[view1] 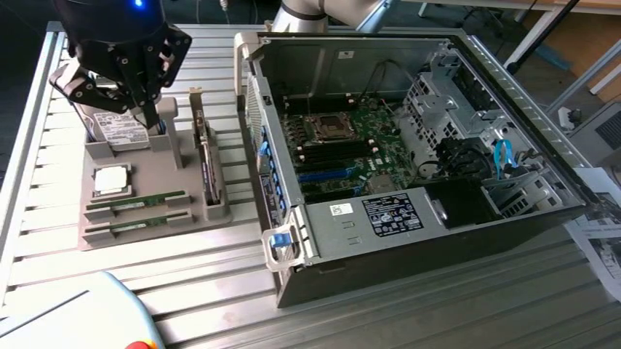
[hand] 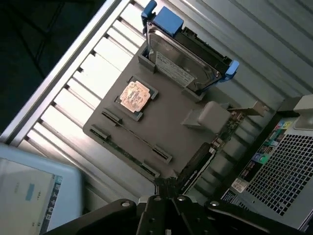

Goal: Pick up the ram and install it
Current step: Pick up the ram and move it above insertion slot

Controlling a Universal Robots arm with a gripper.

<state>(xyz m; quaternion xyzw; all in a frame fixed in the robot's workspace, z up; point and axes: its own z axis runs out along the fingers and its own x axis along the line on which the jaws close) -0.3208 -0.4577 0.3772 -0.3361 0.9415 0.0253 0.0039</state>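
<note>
**A:** Ram first. Where is it in the exterior view?

**B:** The ram [view1: 136,201] stands on edge in a slot of the grey holder [view1: 145,235], at the end of the holder farthest from the hard drive [view1: 118,132]. A second stick [view1: 138,224] lies in the next slot, just beside it.

**A:** And the gripper?

**B:** The gripper [view1: 153,125] hangs over the holder's drive end, close above the drive and well apart from both sticks. Its jaws are together with nothing between them.

**A:** What else is on or around the holder?

**B:** A processor chip [view1: 110,179] rests on the holder between the drive and the ram. An expansion card [view1: 206,167] stands on edge along the holder's side. That side faces the open computer case [view1: 321,65], which stands just beside the holder on the slatted table [view1: 194,276].

**A:** Now the wrist view.

**B:** The holder [hand: 166,122] is seen from above. The ram [hand: 137,136] shows as a thin line in its slot, next to the processor chip [hand: 133,95]. The second stick [hand: 122,152] runs along the holder's edge. The hard drive [hand: 181,68], in blue rails, sits at the holder's opposite end. The card [hand: 198,159] runs along the side nearest the case [hand: 283,181]. The gripper [hand: 167,188] shows its jaws meeting, empty, near the holder's corner by the card. A pale device with a screen [hand: 29,191] lies off the holder's ram end.
</note>
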